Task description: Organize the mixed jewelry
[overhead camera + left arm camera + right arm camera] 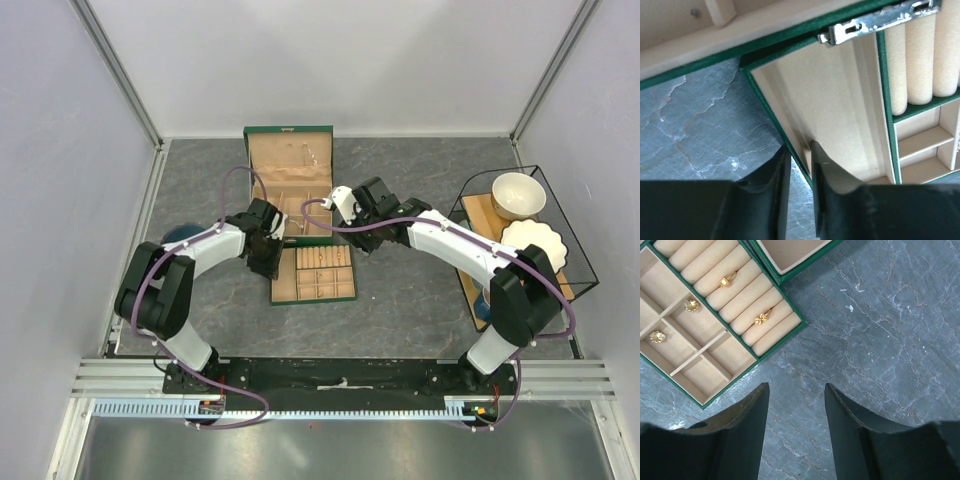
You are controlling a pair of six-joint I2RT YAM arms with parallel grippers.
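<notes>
The green jewelry box [289, 170] stands open at the back centre, and its tan compartmented drawer [313, 275] lies pulled out in front of it. My left gripper [268, 245] is shut on the drawer's green left wall [771, 112], with one finger outside and one inside [799, 147]. My right gripper [365, 238] is open and empty over bare stone [796, 386], just right of the drawer. Two gold rings [726, 281] [761, 318] sit in the ring rolls. Two gold earrings [691, 305] [657, 336] lie in small compartments. A curved silver piece shows in the open box.
A black wire basket [585, 265] at the right holds a wooden board, a cream bowl [518, 195] and a scalloped white plate [535, 245]. A metal latch [880, 20] sticks out from the box front. White walls close in the table on three sides.
</notes>
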